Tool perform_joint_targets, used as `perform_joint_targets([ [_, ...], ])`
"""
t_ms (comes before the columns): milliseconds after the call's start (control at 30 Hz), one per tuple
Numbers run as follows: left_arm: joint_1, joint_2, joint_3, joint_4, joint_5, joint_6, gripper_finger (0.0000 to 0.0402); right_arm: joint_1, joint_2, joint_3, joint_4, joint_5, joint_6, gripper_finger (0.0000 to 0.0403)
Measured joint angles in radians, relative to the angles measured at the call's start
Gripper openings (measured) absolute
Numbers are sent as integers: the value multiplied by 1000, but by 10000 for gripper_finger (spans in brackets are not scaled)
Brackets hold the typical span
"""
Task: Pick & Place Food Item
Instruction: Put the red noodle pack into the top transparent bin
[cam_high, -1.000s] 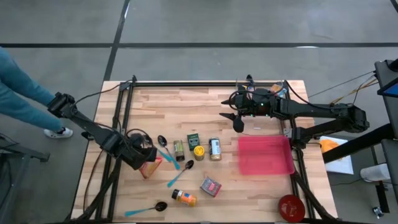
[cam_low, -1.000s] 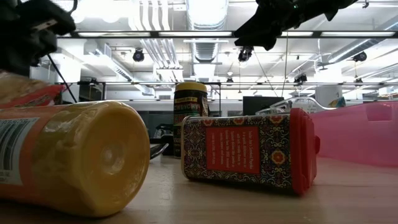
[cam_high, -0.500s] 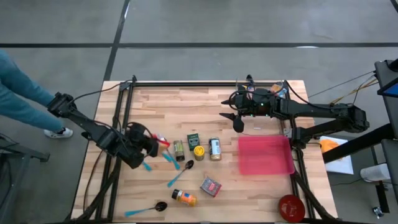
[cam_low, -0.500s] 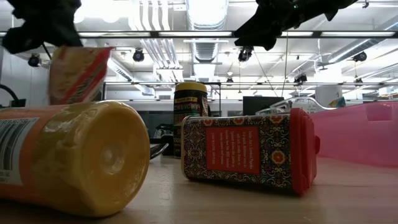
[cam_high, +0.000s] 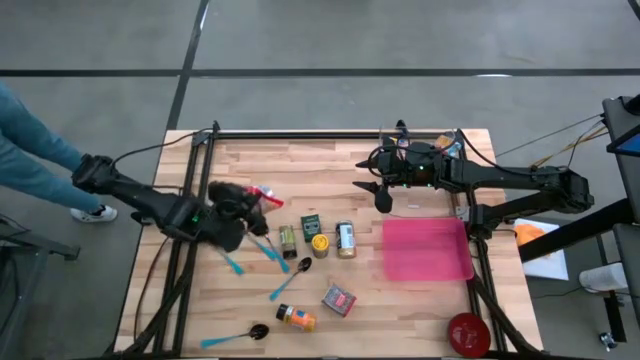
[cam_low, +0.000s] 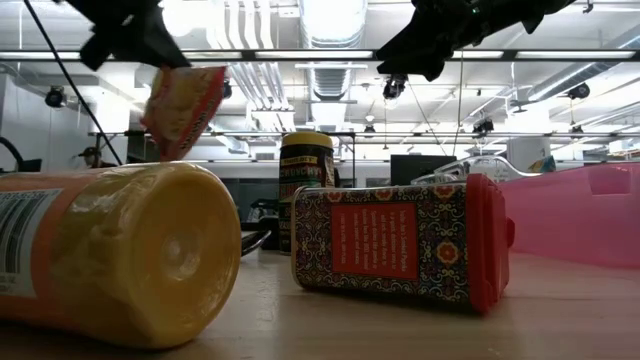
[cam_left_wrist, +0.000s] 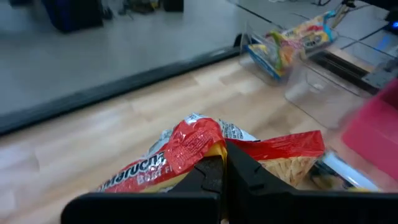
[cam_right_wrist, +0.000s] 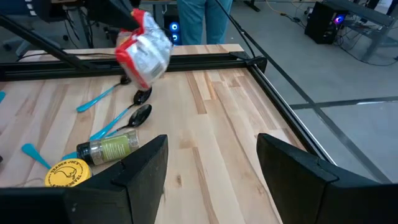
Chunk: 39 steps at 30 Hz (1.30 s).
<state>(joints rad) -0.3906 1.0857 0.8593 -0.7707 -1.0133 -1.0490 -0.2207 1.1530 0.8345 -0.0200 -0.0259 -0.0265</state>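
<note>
The food item is a red-and-yellow noodle packet (cam_high: 263, 196) (cam_low: 183, 108) (cam_right_wrist: 143, 53), held in the air above the left part of the table. My left gripper (cam_high: 246, 204) (cam_left_wrist: 222, 177) is shut on it. My right gripper (cam_high: 379, 193) (cam_right_wrist: 214, 171) hovers open over the far middle of the table, with nothing between its fingers. It is well apart from the packet. My left gripper pinches the packet's crimped red end (cam_left_wrist: 208, 149) between its two shut fingers (cam_left_wrist: 245, 177). The fingers come from the table's left, slanting downward. The packet (cam_low: 175, 120) is lifted clear of the table and hangs tilted below and beyond the fingers.
A pink tray (cam_high: 427, 250) sits at the right. Teal spoons (cam_high: 290, 278), a herb jar (cam_high: 288, 240), a yellow-lidded jar (cam_high: 319, 243), a can (cam_high: 345, 239), a patterned tin (cam_high: 338, 299) and an orange bottle (cam_high: 296, 318) lie mid-table. A red bowl (cam_high: 468, 334) stands at the near right.
My left gripper has risen and gone toward the table's far edge, rolling its wrist, still shut on the packet. The packet has come off the table by the spoons and now hangs tilted in the air.
</note>
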Motion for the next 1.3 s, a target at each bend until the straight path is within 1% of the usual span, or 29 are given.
perform_joint_targets([
  [100,70,23,-17,125,-1,145,0,0,0,0,0,0,0,244],
  [233,167,49,-62,368,6,341,0,0,0,0,0,0,0,244],
  [333,241,70,-102,586,66,533,0,0,0,0,0,0,0,244],
  [433,317,96,-148,806,193,725,0,0,0,0,0,0,0,244],
  [500,373,116,-172,930,309,819,0,0,0,0,-1,0,0,244],
  [600,462,152,-190,1068,491,898,0,0,0,0,-3,0,0,244],
  [700,552,205,-191,1172,669,928,0,0,0,0,-4,0,0,244],
  [767,604,251,-182,1222,762,928,0,0,0,0,-5,0,0,244],
  [867,667,330,-149,1273,874,930,0,0,0,0,-6,0,0,244],
  [1033,732,479,-37,1280,1013,923,0,0,0,0,-6,0,0,244],
  [1133,747,567,53,1236,1067,922,0,0,0,0,-6,0,0,244],
  [1200,749,624,122,1176,1089,922,0,0,0,0,-6,0,0,244],
  [1300,749,704,237,1054,1094,922,0,0,0,0,-6,0,0,244],
])
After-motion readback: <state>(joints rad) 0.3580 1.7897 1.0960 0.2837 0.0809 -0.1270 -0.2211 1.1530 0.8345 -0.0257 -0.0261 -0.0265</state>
